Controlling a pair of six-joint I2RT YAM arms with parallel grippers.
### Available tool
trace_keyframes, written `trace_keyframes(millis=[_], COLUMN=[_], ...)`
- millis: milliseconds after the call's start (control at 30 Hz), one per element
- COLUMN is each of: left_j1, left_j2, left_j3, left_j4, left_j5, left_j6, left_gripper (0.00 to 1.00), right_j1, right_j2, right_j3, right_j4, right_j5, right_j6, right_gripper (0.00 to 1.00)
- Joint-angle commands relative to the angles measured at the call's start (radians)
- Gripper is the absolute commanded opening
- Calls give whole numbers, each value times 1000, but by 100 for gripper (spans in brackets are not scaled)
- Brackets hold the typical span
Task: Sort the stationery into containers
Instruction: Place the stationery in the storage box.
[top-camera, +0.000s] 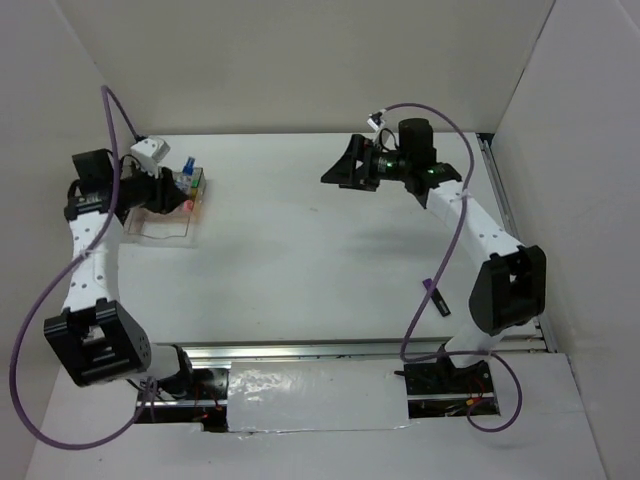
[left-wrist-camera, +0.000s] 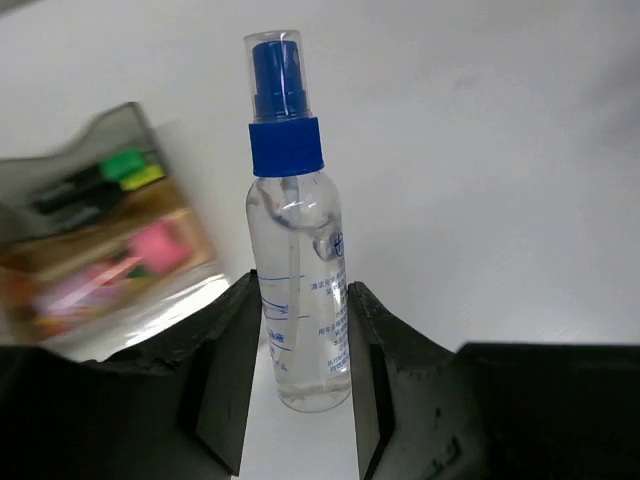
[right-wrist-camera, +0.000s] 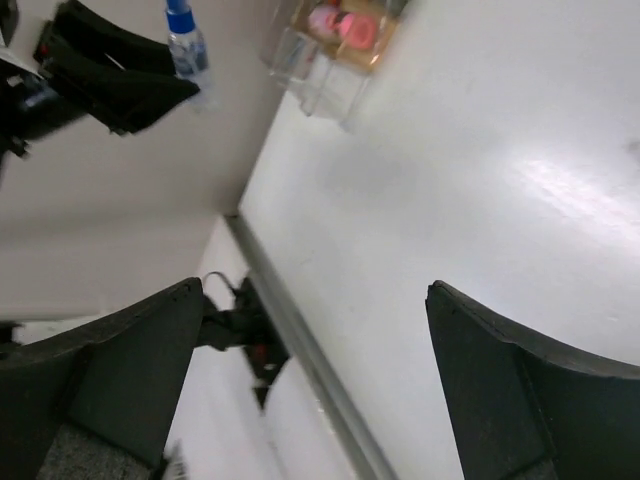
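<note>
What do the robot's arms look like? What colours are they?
Both arms have white tube-shaped links with chunky black joints: the left arm and the right arm. A purple cable loops along each one. The left pincer and right pincer each have two wide, matte black fingers. A small green light glows near the right wrist.

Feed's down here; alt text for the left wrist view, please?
The left gripper clamps a clear bottle with a blue spray cap, white table behind it. To the left, blurred, sits a clear box holding green, yellow and pink items.
</note>
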Motion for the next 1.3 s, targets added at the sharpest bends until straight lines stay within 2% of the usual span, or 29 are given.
trace_keyframes(millis=[0, 33, 67, 100, 133, 167, 233, 300, 467, 600, 700, 833, 1033, 1167, 1267], left_j1=[134, 158, 179, 213, 228, 233, 248, 253, 238, 224, 202, 184, 159, 150, 149], left_j2=[132, 225, 281, 331, 446, 487, 542, 560, 619, 588, 600, 659, 691, 685, 676], left_j3=[176, 289, 346, 414, 551, 593, 641, 627, 637, 525, 518, 589, 614, 600, 585], left_j4=[-448, -526, -713, -805, -908, -954, -955, -946, -924, -791, -774, -790, -754, -755, -764], left_j5=[117, 112, 105, 89, 45, 5, -55, -142, -199, -230, -259, -264, -276, -278, -291], left_j6=[843, 962, 1109, 1335, 1456, 1460, 1588, 1751, 1827, 1873, 1884, 1868, 1841, 1853, 1867], left_gripper=[0, 0, 0, 0, 0, 2, 2, 0, 0, 0, 5, 11, 27, 38, 39], right_j1=[-21, -29, -38, -57, -66, -72, -103, -135, -193, -218, -227, -241, -267, -275, -285], right_j2=[-124, -149, -160, -170, -180, -181, -198, -213, -249, -230, -230, -243, -207, -146, -131], right_j3=[43, 17, 0, -12, -26, -26, -24, -50, -92, -83, -69, -60, -2, 75, 80], right_j4=[-176, -205, -211, -222, -246, -265, -311, -313, -319, -355, -372, -406, -559, -726, -776], right_j5=[35, 44, 53, 55, 55, 58, 61, 68, 65, 53, 51, 59, 117, 224, 278], right_j6=[-258, -277, -291, -317, -329, -343, -375, -390, -413, -426, -430, -458, -583, -682, -723], right_gripper=[98, 98, 98, 97, 97, 97, 96, 97, 97, 97, 97, 97, 97, 95, 94])
